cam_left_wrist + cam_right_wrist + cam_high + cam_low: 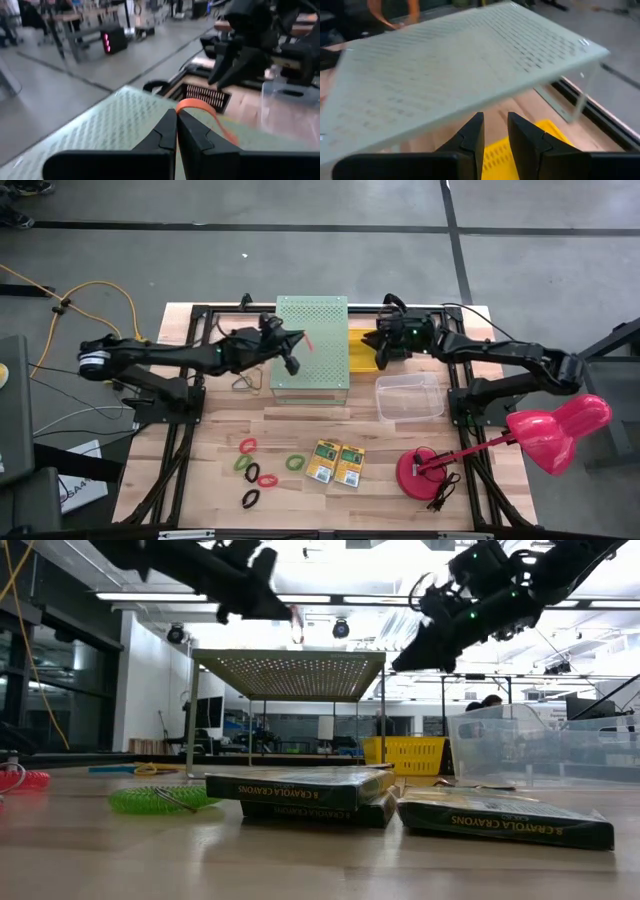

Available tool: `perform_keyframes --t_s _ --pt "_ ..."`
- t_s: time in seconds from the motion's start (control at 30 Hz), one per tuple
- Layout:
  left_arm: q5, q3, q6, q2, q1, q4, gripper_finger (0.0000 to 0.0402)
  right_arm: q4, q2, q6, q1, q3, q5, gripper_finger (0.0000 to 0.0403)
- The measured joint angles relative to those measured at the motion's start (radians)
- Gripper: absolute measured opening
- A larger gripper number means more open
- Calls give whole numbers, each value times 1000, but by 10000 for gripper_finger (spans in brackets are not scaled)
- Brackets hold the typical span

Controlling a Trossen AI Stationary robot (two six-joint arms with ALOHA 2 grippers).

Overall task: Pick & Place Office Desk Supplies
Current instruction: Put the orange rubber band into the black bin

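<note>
- We see a butcher-block wooden table (300,430) with visible plank seams; everything else stands on it.
- At its rear centre stands the pale-green perforated shelf (312,330), a flat sheet dotted with fine holes, raised on thin legs in the low view.
- A pink desk lamp (545,435) with a round red base sits at the table's right side.
- A clear plastic container (408,398), rectangular with rounded corners, lies just right of the shelf; a yellow slotted basket (360,348) sits behind it.
- The left gripper (297,340) hovers over the shelf top with its fingers pressed together on an orange elastic band (202,112), a thin flat loop that hangs off the fingertips above the perforated sheet.
- The right gripper (380,352) hangs above the yellow basket beside the shelf's right edge, its fingers set narrowly apart and holding nothing.
- Three flat crayon boxes (335,463), yellow and green printed card, lie at front centre, two stacked at left and one beside them, apparently touching.
- Left of them lie small band loops: red (247,445), green (243,463), another red (267,479), black (250,499), and a green coil (294,463).
</note>
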Motion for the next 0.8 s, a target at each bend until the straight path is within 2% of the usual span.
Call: perform_keyframes --t_s 0.27,0.5,0.8 --pt "0 0 71 139 -20 283 1 116 0 -101 110 0 0 74" --pt "0 0 70 188 -22 377 1 202 0 -160 187 0 0 74" --pt "5 0 27 191 -22 458 1 273 0 -204 239 0 11 74"
